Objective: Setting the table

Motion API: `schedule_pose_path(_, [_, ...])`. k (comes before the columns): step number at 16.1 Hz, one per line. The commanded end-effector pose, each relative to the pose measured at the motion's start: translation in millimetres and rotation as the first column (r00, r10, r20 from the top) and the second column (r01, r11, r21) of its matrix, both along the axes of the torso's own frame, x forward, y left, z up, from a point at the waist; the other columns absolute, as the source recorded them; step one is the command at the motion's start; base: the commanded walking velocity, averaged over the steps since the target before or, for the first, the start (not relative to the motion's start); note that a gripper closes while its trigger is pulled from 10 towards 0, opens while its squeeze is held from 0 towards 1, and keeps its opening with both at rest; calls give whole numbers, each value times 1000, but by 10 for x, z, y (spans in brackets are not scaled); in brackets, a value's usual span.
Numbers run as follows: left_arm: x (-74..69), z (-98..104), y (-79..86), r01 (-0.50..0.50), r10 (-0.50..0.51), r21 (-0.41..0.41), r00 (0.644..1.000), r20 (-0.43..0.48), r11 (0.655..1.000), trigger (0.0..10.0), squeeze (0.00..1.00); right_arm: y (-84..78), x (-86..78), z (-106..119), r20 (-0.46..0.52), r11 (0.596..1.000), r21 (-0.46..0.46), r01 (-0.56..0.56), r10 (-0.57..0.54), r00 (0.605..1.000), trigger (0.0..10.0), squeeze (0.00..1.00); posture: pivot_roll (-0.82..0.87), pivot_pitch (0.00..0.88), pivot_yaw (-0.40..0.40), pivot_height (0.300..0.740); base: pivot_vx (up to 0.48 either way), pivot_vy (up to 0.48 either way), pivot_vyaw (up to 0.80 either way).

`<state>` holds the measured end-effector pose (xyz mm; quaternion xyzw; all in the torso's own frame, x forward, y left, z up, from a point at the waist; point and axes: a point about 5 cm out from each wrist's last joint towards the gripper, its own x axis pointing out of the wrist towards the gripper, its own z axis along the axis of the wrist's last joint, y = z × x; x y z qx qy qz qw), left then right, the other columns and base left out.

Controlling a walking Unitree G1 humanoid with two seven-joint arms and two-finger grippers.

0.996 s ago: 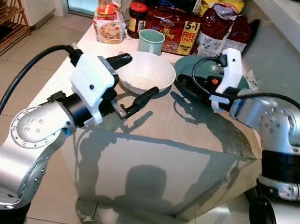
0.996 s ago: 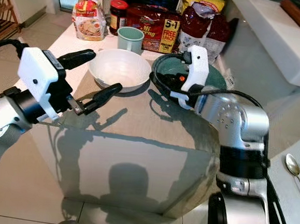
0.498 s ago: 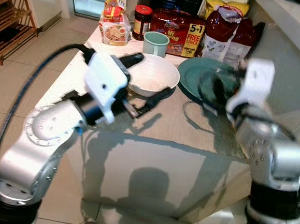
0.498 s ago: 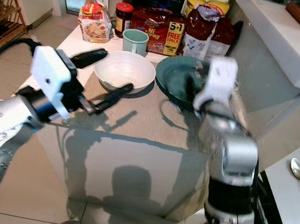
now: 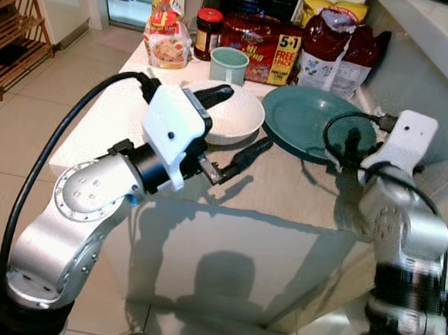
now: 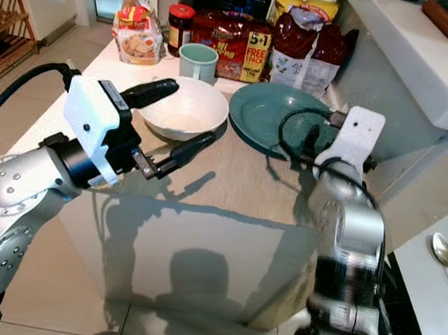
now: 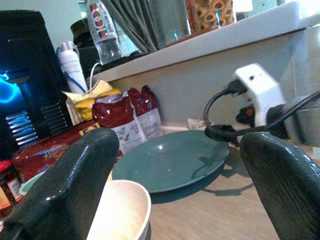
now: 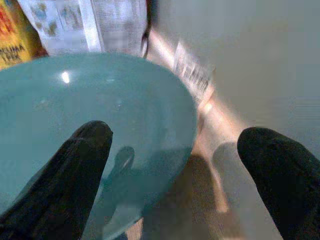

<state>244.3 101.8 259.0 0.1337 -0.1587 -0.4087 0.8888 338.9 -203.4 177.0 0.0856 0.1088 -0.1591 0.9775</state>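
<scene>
Well above the near rim of the bowl [image 5: 226, 117], the left pincer [image 5: 238, 130] stands with its fingers wide apart: one finger lies above the bowl's edge, the other also well above the bowl's height, high over the surface [image 5: 284, 195]. Neither finger touches the rim. The bowl lies straight ahead of this pincer, slightly toward the robot's left of the line between the fingertips, so the left arm is clearly the nearer one for it. The bowl is round and upright, mouth up, with no long axis to line up on; only the rim's edge matters for a pinch.

The plate [image 5: 313, 124] sits flat just beside the bowl, on the robot's right of it. The right pincer [image 8: 180, 165] hangs over the plate's near-right rim, fingers apart, one over the plate and one over the bare surface beyond the edge. The plate too is round and level, so the rim under the fingers is the only handle.

Behind both, near the surface's far edge, stand a cup [image 5: 229, 64], a jar [image 5: 209, 23] and food packets [image 5: 268, 47].

My judgement: each arm is set to take its own dish by the rim.
</scene>
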Motion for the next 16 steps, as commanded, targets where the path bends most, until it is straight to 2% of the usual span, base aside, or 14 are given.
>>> schedule_pose_path(1, [-12,42,-38,22,-22,0,1000,20,1000,10000,0,-48,51,-43,-11,998,66,-5,6,1000,10000,1000,116,28,-92,740,0,0,0])
schedule_pose_path(2, [-7,42,-24,21,-21,7,1000,17,1000,10000,0,-26,157,-60,-31,983,180,-43,49,998,10000,1000,120,33,-91,740,0,0,0])
schedule_pose_path(4, [-2,46,-18,18,-19,11,1000,17,1000,10000,0,-5,237,-46,-47,970,233,-63,76,996,10000,1000,124,38,-95,740,0,0,0])
schedule_pose_path(5, [-1,48,-13,16,-17,13,1000,17,1000,10000,0,21,284,-34,-60,958,278,-73,94,994,10000,902,125,41,-96,740,0,0,0])
schedule_pose_path(6, [-2,49,-12,16,-16,13,1000,18,1000,10000,0,37,316,-32,-70,951,299,-82,107,992,10000,624,125,41,-96,740,0,0,0])
schedule_pose_path(7, [-2,49,-9,15,-15,15,1000,18,1000,10000,0,67,356,-32,-76,935,343,-96,129,989,10000,0,128,42,-96,740,0,0,0])
schedule_pose_path(10, [-1,49,-8,18,-18,22,1000,17,1000,10000,0,158,407,-71,-104,859,498,-121,198,975,10000,0,128,42,-96,740,0,0,0])
schedule_pose_path(12, [-7,51,-3,21,-21,25,1000,17,999,10000,0,164,406,-96,-122,828,552,-104,203,972,10000,0,128,42,-96,740,0,0,0])
schedule_pose_path(16, [-9,50,-2,23,-23,28,1000,15,999,10000,0,146,399,-101,-121,804,585,-104,213,970,10000,0,128,47,-91,740,0,0,0])
